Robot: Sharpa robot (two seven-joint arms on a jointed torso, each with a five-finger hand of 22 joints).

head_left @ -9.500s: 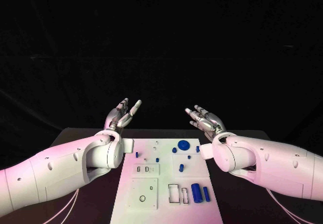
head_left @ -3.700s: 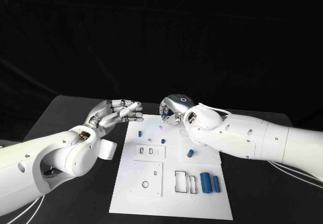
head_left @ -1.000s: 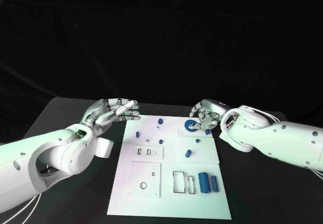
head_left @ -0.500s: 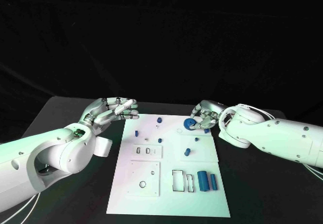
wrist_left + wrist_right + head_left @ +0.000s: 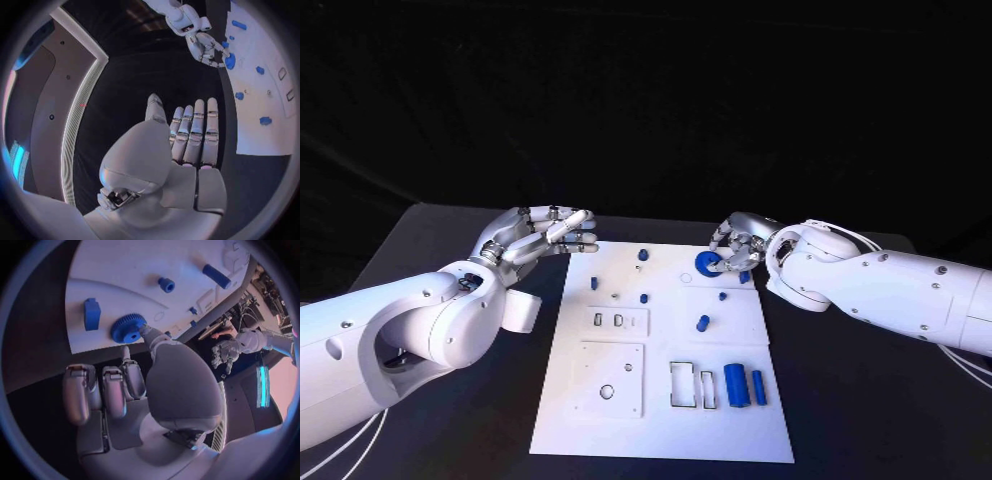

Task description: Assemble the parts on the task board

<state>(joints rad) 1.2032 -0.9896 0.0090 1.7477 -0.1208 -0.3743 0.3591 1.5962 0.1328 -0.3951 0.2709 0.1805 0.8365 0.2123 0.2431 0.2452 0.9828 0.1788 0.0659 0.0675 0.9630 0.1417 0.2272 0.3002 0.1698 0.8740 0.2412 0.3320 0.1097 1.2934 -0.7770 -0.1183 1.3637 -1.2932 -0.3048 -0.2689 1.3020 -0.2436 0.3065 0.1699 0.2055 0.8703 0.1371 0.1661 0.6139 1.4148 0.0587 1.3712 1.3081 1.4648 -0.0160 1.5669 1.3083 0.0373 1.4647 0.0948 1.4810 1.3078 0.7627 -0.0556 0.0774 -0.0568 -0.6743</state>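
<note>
Task board: the white task board [image 5: 668,400] lies in the middle of the black table [image 5: 430,240], long side running away from the robot.
Right hand: the right hand [image 5: 737,253] sits at the board's far right corner — a fingertip touches the toothed rim of the blue gear [image 5: 128,328]; the other fingers [image 5: 103,390] lie side by side, curled toward the palm. Whether the gear is actually pinched, I cannot tell.
Gear: on the board's far right part, just beside a small blue block [image 5: 92,313].
Left hand: the left hand [image 5: 538,236] hovers off the board's far left corner, holding nothing — fingers [image 5: 195,132] straight and pressed together.
Other parts: two blue cylinders [image 5: 744,385] lie near the board's near right edge, beside a rectangular slot [image 5: 684,384].
</note>
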